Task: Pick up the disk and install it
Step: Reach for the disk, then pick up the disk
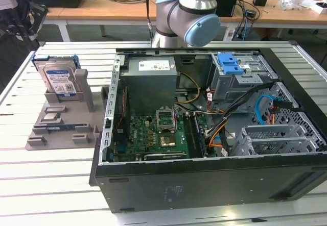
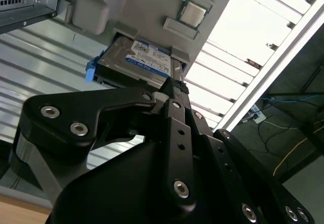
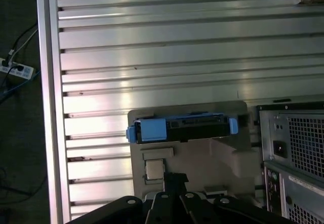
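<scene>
My fingers (image 2: 174,88) are pressed together, empty, apart from the disk (image 1: 59,78). Its lower end hides in a grey holder (image 1: 61,129), nine o'clock from the computer case (image 1: 204,185) in the exterior view.

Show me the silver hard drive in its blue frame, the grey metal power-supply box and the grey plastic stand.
Silver hard drive in blue frame (image 1: 59,79): exterior view, label.
Grey metal power-supply box (image 1: 151,93): exterior view, bare side.
Grey plastic stand (image 1: 71,116): exterior view, base.

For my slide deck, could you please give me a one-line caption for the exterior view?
The disk stands upright in a grey holder beside the open computer case, not yet picked up.
</scene>
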Robot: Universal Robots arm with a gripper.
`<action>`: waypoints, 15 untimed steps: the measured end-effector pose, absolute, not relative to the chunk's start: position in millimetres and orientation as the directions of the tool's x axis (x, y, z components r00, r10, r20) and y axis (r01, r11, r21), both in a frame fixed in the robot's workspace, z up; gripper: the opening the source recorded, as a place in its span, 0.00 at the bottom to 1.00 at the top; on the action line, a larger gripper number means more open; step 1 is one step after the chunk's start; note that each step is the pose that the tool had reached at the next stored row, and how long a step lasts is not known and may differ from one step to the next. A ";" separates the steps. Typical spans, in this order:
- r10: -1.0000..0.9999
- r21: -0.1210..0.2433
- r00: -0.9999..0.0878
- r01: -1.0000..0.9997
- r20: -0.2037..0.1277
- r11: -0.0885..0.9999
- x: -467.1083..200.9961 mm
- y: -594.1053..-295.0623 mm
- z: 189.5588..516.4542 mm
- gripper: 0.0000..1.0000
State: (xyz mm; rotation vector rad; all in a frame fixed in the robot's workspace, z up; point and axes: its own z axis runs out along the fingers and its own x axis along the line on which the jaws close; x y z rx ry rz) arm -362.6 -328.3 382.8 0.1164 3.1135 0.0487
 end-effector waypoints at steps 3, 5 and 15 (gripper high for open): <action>0.075 0.032 -0.997 0.074 -0.024 0.997 -363.7 -325.4 381.2 0.11; 0.075 0.031 -0.997 0.074 -0.024 0.997 -363.8 -325.4 381.1 0.11; 0.075 0.032 -0.997 0.074 -0.024 0.997 -363.9 -325.2 380.8 0.11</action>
